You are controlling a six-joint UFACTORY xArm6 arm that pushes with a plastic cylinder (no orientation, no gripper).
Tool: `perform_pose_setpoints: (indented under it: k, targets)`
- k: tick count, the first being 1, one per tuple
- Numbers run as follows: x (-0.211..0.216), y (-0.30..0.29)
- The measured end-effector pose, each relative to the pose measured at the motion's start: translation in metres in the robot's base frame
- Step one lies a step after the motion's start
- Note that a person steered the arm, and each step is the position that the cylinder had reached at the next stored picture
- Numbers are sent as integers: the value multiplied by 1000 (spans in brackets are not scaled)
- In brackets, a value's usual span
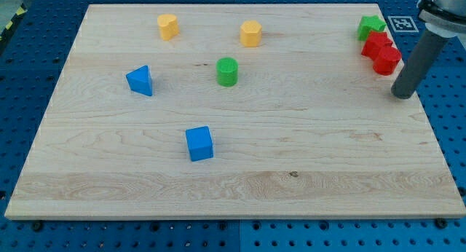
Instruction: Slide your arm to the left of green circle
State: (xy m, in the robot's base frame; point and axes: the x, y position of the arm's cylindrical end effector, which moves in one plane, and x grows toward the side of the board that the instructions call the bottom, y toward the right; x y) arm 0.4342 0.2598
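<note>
My tip point(402, 96) sits at the board's right edge, just below the red blocks point(381, 52); the green circle point(227, 71) stands well apart, upper centre; no fingers here, only a rod; nearly the whole slide remains.

The wooden surface point(240, 175) carries eight small blocks. The green circle point(227, 71) stands a little above the middle. Two yellow blocks sit near the top edge, one point(167, 25) toward the left and one point(250, 33) nearer the centre. A blue triangular block point(140, 81) lies toward the left edge, and a blue cube point(199, 143) sits below the middle. In the top right corner a green block point(370, 26) touches two red blocks point(381, 52) packed together. The tool's tip point(402, 94) rests by the right edge, just below the red blocks and well apart from the green circle, on its right.
</note>
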Motion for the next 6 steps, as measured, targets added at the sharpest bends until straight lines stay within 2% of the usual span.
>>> perform_pose_setpoints:
  k: [2,6]
  targets:
    - [23,-43]
    - [39,-232]
